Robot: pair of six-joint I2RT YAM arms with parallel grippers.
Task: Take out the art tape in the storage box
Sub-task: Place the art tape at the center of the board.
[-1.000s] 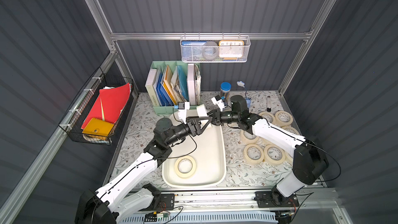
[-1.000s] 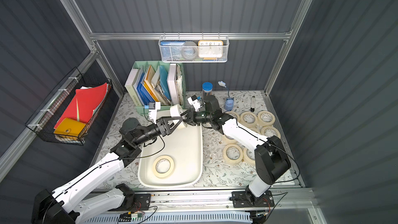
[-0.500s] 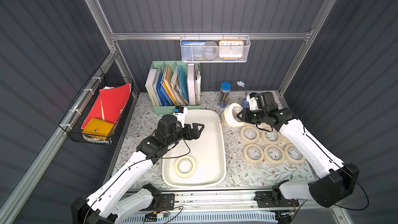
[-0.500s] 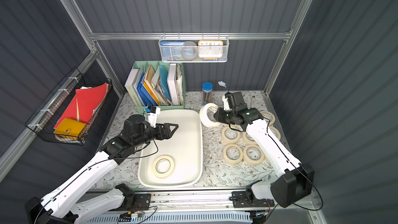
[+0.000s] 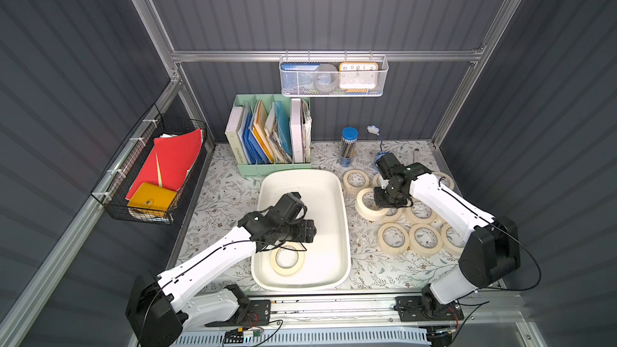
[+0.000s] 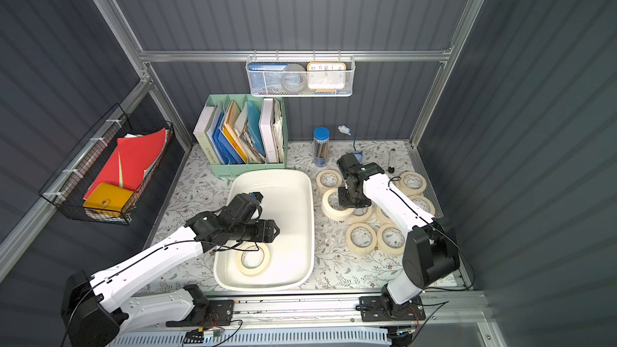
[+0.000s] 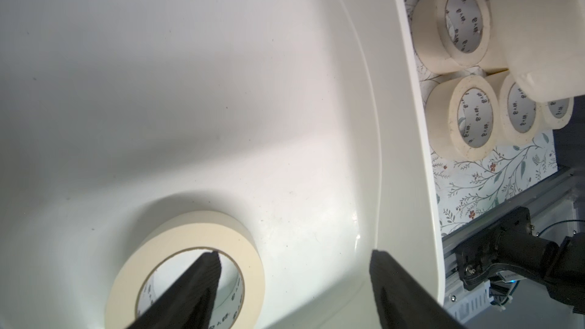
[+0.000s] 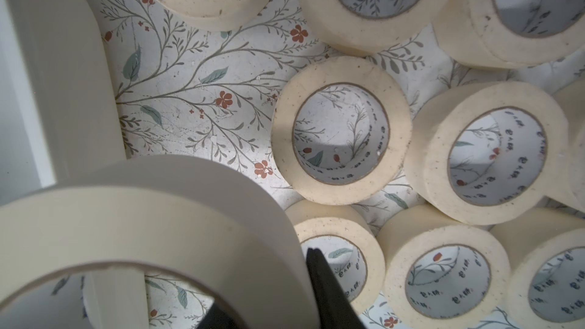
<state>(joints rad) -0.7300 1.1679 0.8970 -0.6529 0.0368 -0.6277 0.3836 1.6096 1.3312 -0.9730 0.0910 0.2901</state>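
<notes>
We see one art tape roll (image 5: 287,271) lying flat in the storage box (image 5: 325,208), just under our wide-open left jaws; our right jaws, well apart, clamp a second roll (image 5: 362,210) outside it.

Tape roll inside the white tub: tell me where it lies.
In a top view, the tape roll lies flat in the front half of the tub, left of its middle, just beneath the open left gripper.

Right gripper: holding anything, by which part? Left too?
Right gripper pinches a cream-beige masking-tape roll by its wall, one finger inside the core, one outside. Left gripper: open, empty, above the last roll in the white plastic tub.
</notes>
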